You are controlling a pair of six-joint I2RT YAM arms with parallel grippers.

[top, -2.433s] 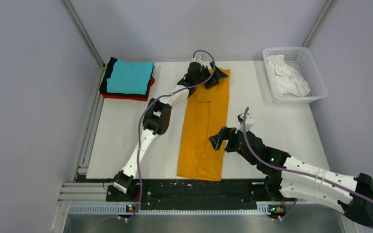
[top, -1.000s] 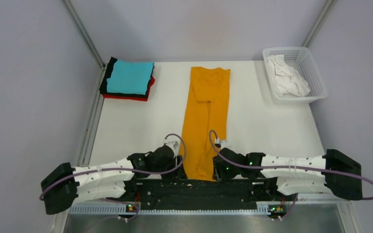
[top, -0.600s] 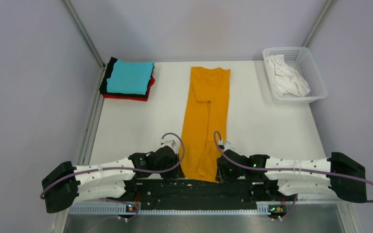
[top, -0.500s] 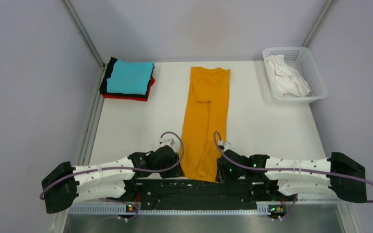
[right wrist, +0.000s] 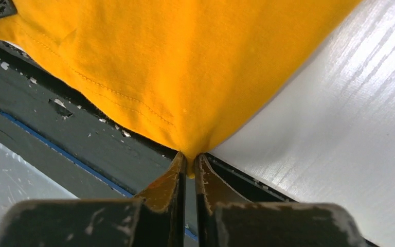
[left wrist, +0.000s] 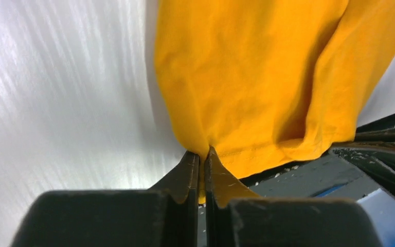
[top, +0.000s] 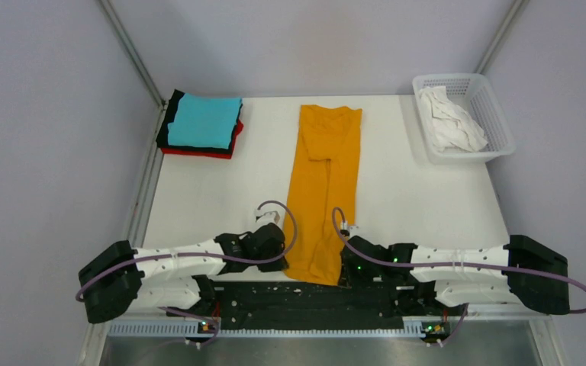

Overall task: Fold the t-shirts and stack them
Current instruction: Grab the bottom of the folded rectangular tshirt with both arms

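On the white table's (top: pixel 427 198) far-left corner sits a folded stack of black, red and cyan cloth t-shirts (top: pixel 201 124). The left gripper (left wrist: pixel 201 154) is clamped on the near-left hem corner of the long orange-yellow cloth t-shirt (top: pixel 328 168) lying mid-table, and the right gripper (right wrist: pixel 190 157) is clamped on its near-right corner. Far right, a crumpled white cloth t-shirt (top: pixel 450 122) lies in the white plastic mesh basket (top: pixel 497 126).

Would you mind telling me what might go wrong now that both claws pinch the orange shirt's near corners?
The left claw and right claw each hold only a thin tip of the orange shirt, so a corner may slip out when lifted. The shirt lies folded in a long strip; uneven lifting could open its side folds. Its hem lies by the dark front rail and might catch there.
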